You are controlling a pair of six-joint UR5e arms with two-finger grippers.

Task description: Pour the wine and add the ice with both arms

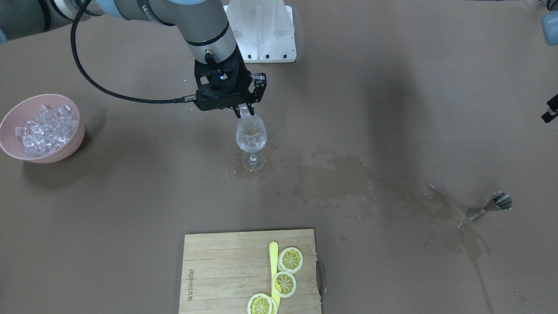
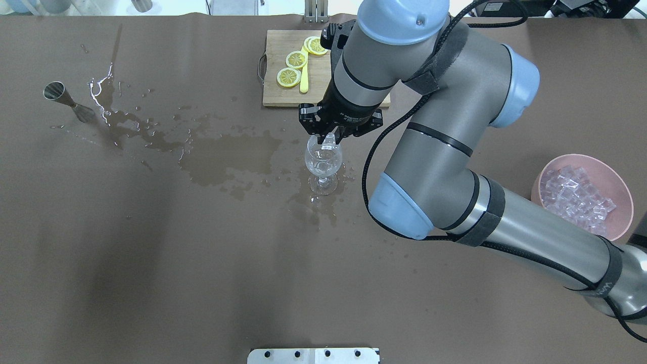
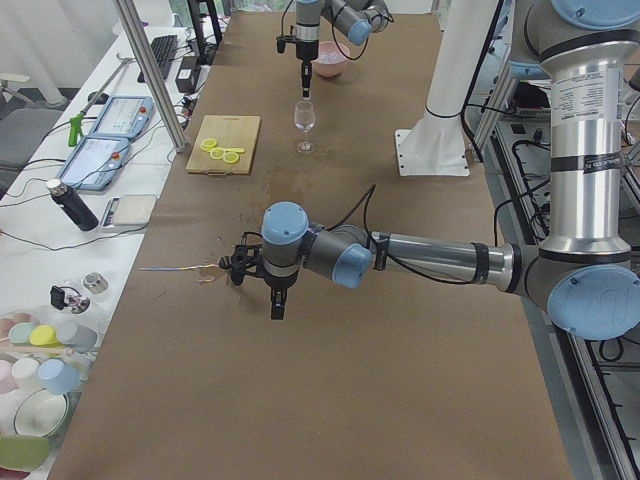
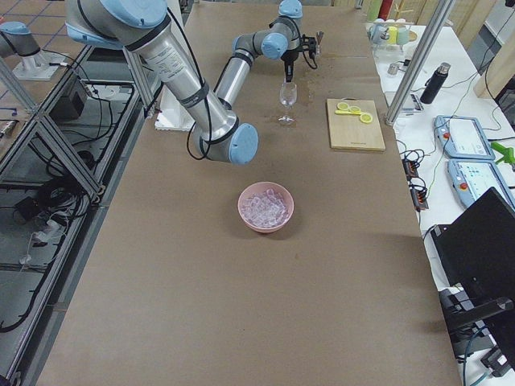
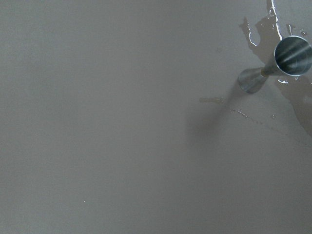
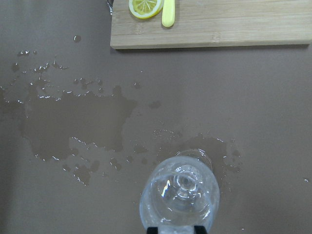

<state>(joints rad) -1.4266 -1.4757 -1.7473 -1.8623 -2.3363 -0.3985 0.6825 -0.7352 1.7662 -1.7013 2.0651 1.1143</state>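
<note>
left gripper (image 3: pixel 277 311): too small, we cannot judge its jaws
cutting board (image 1: pixel 218 270): cut off below
ice cube (image 1: pixel 246 114): half hidden in right gripper (image 2: pixel 328 139)

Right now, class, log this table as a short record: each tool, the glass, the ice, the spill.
Right tool: above the glass, shut on one ice cube
Left tool: hanging near the jigger; open or shut unclear
Glass: upright, wet patch around its foot
Bowl: pink, full of ice
Spill: runs from glass to jigger
Board: lemon slices
</note>
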